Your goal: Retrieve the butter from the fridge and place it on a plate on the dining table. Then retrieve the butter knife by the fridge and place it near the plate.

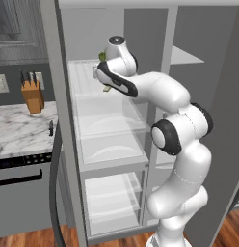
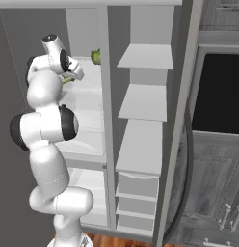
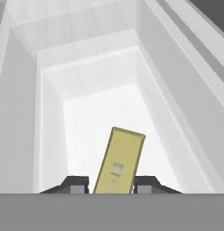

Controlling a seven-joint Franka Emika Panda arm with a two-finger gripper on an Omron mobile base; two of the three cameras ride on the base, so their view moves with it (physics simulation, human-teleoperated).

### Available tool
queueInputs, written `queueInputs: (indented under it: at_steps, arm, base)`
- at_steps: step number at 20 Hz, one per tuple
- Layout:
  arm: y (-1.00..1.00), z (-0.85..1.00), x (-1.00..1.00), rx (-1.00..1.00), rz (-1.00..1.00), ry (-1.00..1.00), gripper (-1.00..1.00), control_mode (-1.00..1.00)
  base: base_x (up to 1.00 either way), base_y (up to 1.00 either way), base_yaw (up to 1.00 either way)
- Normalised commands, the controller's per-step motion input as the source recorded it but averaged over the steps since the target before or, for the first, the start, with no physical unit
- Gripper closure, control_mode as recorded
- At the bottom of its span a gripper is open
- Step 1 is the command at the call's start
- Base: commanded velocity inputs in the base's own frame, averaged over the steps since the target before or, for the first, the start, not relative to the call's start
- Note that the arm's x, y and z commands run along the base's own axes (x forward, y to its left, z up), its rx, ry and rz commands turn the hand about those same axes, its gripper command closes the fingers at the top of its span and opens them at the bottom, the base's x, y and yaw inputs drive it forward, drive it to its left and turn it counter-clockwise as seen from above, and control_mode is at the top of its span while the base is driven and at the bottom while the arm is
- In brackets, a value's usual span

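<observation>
The fridge (image 1: 63,120) stands open and my arm reaches onto its upper white shelf (image 1: 85,82). In the hand view the butter (image 3: 119,160), a pale-yellow stick, stands tilted between my two dark fingertips, and my gripper (image 3: 113,184) is shut on it above the white shelf floor. From the base views the butter (image 1: 107,89) (image 2: 67,80) peeks out just under the hand, by the gripper (image 1: 103,83) (image 2: 73,76). The butter knife (image 1: 51,127), slim and dark, lies on the marble counter right beside the fridge. The plate and the dining table are out of view.
A green item (image 1: 101,56) (image 2: 96,57) sits at the back of the same shelf. A tan knife block (image 1: 33,94) stands on the counter to the left. The fridge's right compartment (image 2: 181,125) with its shelves stands open on the right.
</observation>
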Motion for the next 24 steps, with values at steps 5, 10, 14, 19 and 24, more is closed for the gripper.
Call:
queueInputs:
  at_steps: [5,10,14,19,24]
  arm:
    - [-0.15,0.2,-0.86,0.0,0.05,-0.21,1.0,-1.0]
    - [-0.37,0.47,-0.92,-0.02,0.02,0.0,1.0,-1.0]
    - [-0.51,0.65,-0.89,-0.04,0.0,0.01,1.0,-1.0]
    - [-0.36,0.49,-0.8,-0.07,0.0,0.03,1.0,-1.0]
    - [-0.24,0.12,-0.65,-0.04,0.01,0.02,1.0,-1.0]
  base:
    - [0.0,0.0,0.0]
    - [0.0,0.0,0.0]
    - [0.0,0.0,0.0]
    - [0.0,0.0,0.0]
    - [0.0,0.0,0.0]
